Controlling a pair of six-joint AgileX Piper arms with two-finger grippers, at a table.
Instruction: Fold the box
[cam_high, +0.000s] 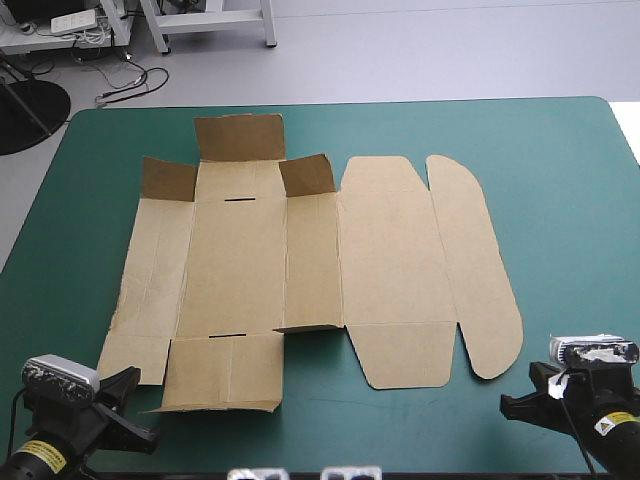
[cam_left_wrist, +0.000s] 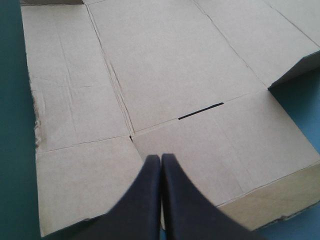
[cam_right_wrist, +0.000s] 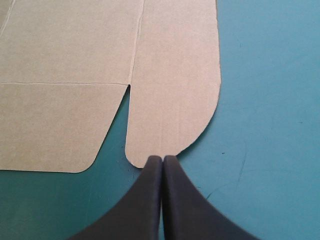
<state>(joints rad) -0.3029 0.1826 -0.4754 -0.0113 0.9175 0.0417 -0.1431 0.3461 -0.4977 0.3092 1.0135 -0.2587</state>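
Observation:
The brown box (cam_high: 300, 260) lies as a cut sheet across the middle of the teal-green table. Three small flaps (cam_high: 238, 137) at its far side stand tilted up; the rest is nearly flat. My left gripper (cam_high: 128, 380) sits at the table's near left corner, shut and empty. In the left wrist view the left gripper (cam_left_wrist: 160, 158) hovers over the near flap (cam_left_wrist: 225, 145) of the sheet. My right gripper (cam_high: 515, 400) is at the near right, shut and empty. The right gripper's tip (cam_right_wrist: 162, 159) is just short of the rounded lid flap (cam_right_wrist: 175, 100).
Bare teal-green cover (cam_high: 570, 200) stretches to the right of the sheet and along the far edge. A narrower strip of cover (cam_high: 80, 220) lies to the left of the sheet. The near flap's front edge (cam_high: 215, 405) is slightly lifted.

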